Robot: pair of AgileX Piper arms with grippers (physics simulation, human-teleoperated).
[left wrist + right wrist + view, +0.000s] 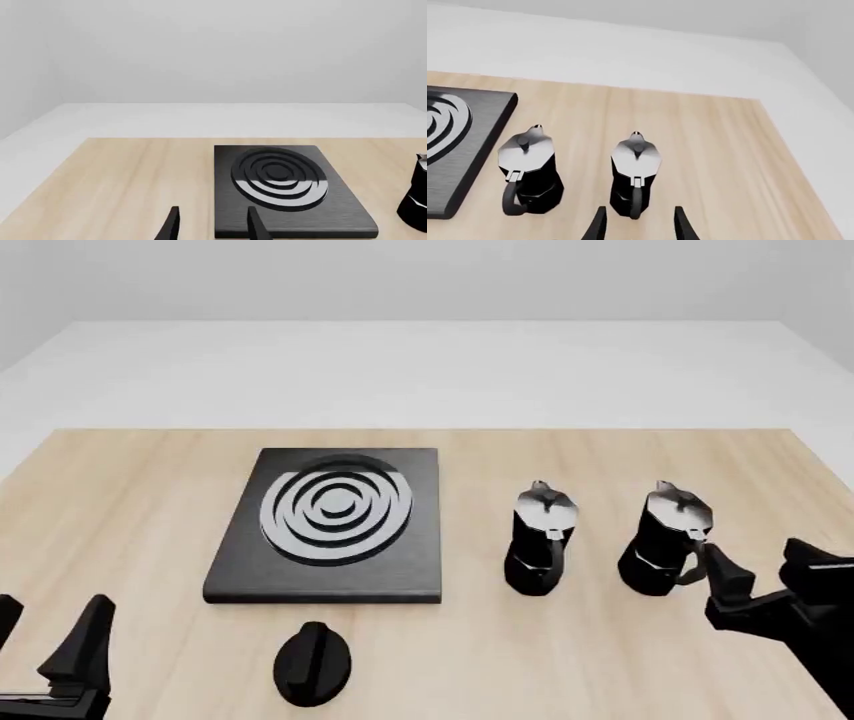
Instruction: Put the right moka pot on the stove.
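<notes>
front view alone shows round knob (314,664) near stove (334,580).

Bright, even, shadowless light; sharp renders, no glare, blur or distortion

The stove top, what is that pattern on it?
Silver-grey concentric rings on the black stove, clearest in the front view.

Ahead of the right gripper (757,577), the black faceted right moka pot (663,540) looks glossy, with a polished silver metal lid. The pot to its left (541,540) has the same finish. The flat black stove slab (334,530) looks brushed matt, with silver-grey metallic rings. The pale table (160,490) shows smooth wood grain.
</notes>
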